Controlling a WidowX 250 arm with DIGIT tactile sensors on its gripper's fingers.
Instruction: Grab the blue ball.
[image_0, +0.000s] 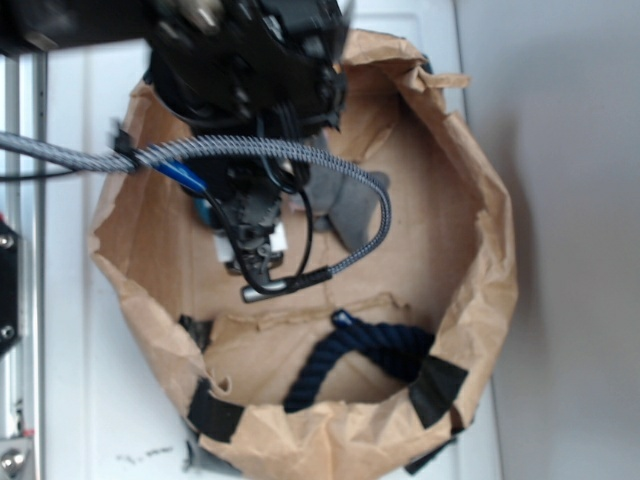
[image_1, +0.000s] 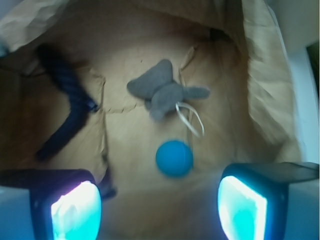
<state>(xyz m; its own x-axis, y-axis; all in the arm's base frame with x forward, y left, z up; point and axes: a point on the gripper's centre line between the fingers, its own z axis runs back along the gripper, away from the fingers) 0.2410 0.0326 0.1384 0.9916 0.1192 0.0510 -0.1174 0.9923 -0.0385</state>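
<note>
Hovering inside the paper bag (image_0: 480, 240) with the gripper (image_1: 159, 207) spread wide, both lit pads (image_1: 75, 212) apart and nothing held between them. Sitting on the bag floor: the blue ball (image_1: 174, 158), just beside the grey plush toy (image_1: 164, 92), between that toy and the gripper, touching neither pad. Lying well apart from the ball, toward the bag wall: the navy rope (image_1: 67, 107). Trailing from the toy close by the ball: a pale cord (image_1: 191, 117). Probably best: descending straight, centring the ball between the pads, keeping clear of the cord and toy, closing gently to stop the ball rolling away.
</note>
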